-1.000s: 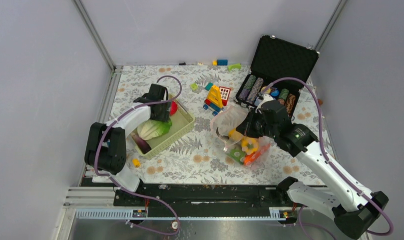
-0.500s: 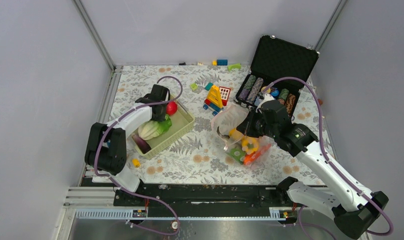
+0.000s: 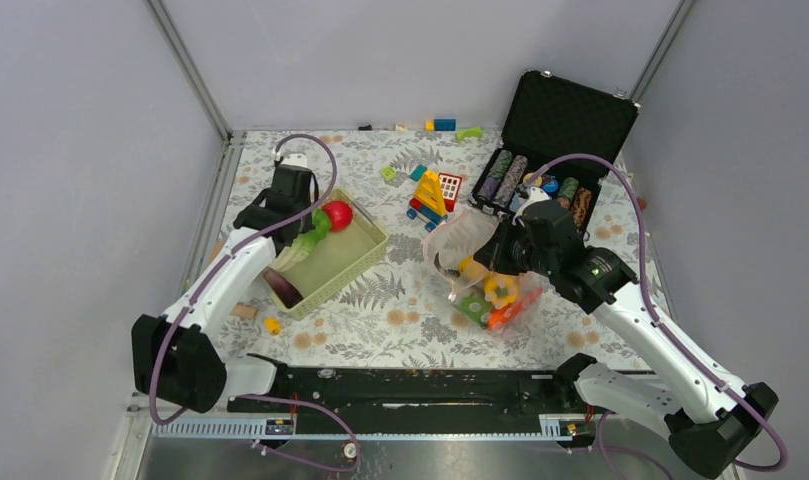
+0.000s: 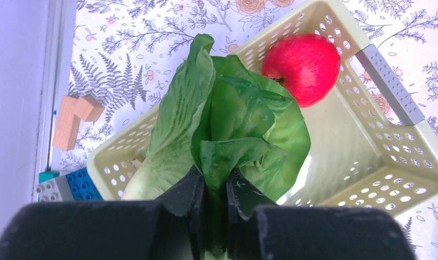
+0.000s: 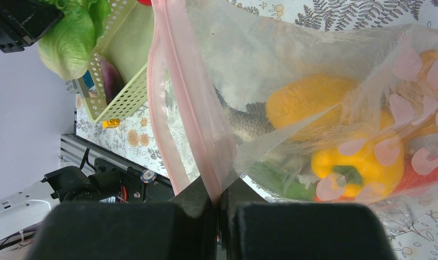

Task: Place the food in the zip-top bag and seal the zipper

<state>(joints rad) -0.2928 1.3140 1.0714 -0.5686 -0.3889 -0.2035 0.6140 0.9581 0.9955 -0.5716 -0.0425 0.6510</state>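
Your right gripper [image 5: 216, 189] pinches the clear floppy zip-top bag [image 5: 292, 54] by its pink-red zipper strip [image 5: 176, 92], centre-right; over the pale green slatted basket [image 4: 411, 179], left, your left gripper [image 4: 215, 184] clamps green leafy plastic lettuce [image 4: 243, 114] — lift clear, carry high.

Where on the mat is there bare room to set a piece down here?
Bare mat lies between the basket and the zip-top bag, and along the near edge. Crowded: the block house and chip case behind the bag.
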